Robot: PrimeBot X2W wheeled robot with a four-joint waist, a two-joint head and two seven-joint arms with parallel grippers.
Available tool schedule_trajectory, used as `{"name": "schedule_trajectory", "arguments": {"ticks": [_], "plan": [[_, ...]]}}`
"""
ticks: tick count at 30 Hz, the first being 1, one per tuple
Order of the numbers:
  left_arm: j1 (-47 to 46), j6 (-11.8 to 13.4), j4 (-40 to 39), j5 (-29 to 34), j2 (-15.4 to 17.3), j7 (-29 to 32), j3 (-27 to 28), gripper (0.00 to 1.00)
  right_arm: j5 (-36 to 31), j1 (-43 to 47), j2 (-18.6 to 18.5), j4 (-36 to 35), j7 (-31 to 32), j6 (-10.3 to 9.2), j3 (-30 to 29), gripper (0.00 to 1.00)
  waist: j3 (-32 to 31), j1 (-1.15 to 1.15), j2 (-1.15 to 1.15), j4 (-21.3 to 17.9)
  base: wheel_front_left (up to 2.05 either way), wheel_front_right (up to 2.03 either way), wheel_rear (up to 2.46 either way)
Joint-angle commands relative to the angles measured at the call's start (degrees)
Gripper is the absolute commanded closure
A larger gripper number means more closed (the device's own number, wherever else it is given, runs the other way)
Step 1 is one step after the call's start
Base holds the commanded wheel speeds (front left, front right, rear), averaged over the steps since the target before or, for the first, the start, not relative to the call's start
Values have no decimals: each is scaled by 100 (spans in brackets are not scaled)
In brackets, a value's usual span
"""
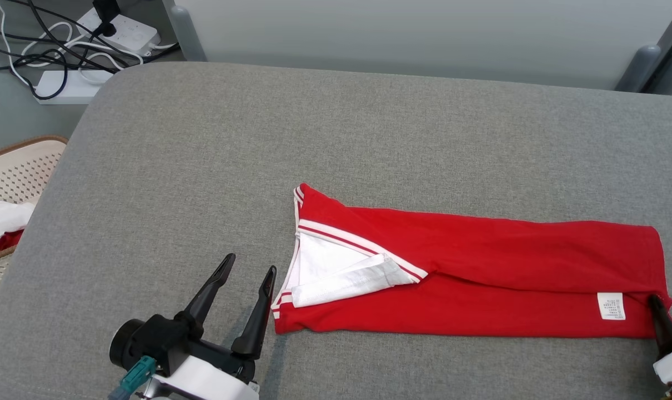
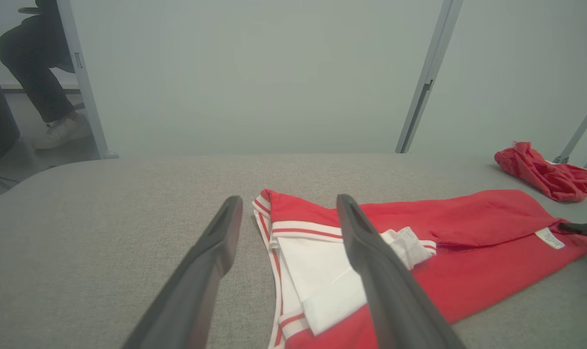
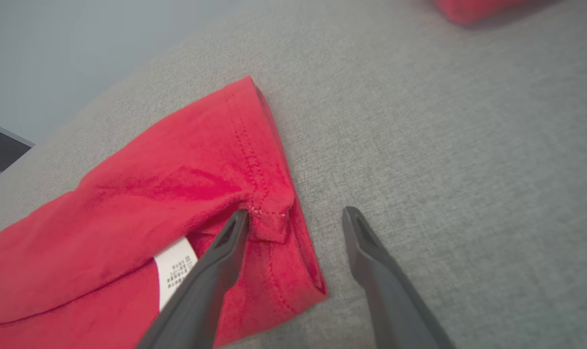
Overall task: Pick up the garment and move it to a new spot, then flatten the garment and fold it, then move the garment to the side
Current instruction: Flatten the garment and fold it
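The garment (image 1: 480, 266) is red with white striped trim and lies folded into a long strip across the grey table (image 1: 336, 128). White lining shows at its left end, and a white label (image 1: 611, 306) sits near its right end. My left gripper (image 1: 251, 265) is open just left of the garment's left end, well above the table. From the left wrist the open left gripper (image 2: 289, 199) points at the striped end of the garment (image 2: 468, 242). My right gripper (image 1: 669, 307) is open at the garment's right end. In the right wrist view the right gripper (image 3: 297, 214) straddles the hem corner of the garment (image 3: 177, 184), one finger over the fabric and one over bare table.
A woven basket (image 1: 14, 166) holding white and red cloth stands off the table's left edge. Power strips and cables (image 1: 91, 33) lie on the floor at the far left. Another crumpled red garment (image 2: 546, 169) lies further right on the table. A person's leg and shoe (image 2: 41, 97) are behind the table.
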Motion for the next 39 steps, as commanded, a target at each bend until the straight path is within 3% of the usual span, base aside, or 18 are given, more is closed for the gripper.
{"name": "schedule_trajectory", "arguments": {"ticks": [1,2,5,8,24,39], "plan": [[-235,-40,-132,-38,37,-59,172,0,85,-142,-194,-63,48,2,133,33,-6,0,0,-2,0,0,0],[-241,-40,-150,-37,32,-59,172,0,117,-159,-202,-42,56,2,158,51,-5,0,0,-4,0,0,0],[-258,-40,-193,-29,21,-59,169,0,216,-210,-221,6,78,2,262,62,-6,0,0,-11,0,0,0],[-261,-40,-219,-34,12,-59,168,0,334,-283,-287,55,13,2,440,100,5,0,0,-18,0,0,0],[-318,-40,-275,-41,-6,-59,205,0,645,-148,-877,-135,-678,2,584,100,129,0,0,-104,0,0,0],[-360,-40,-170,-71,-1,-59,132,0,462,40,-906,-1489,-723,2,998,100,62,0,0,-129,0,0,0]]}}
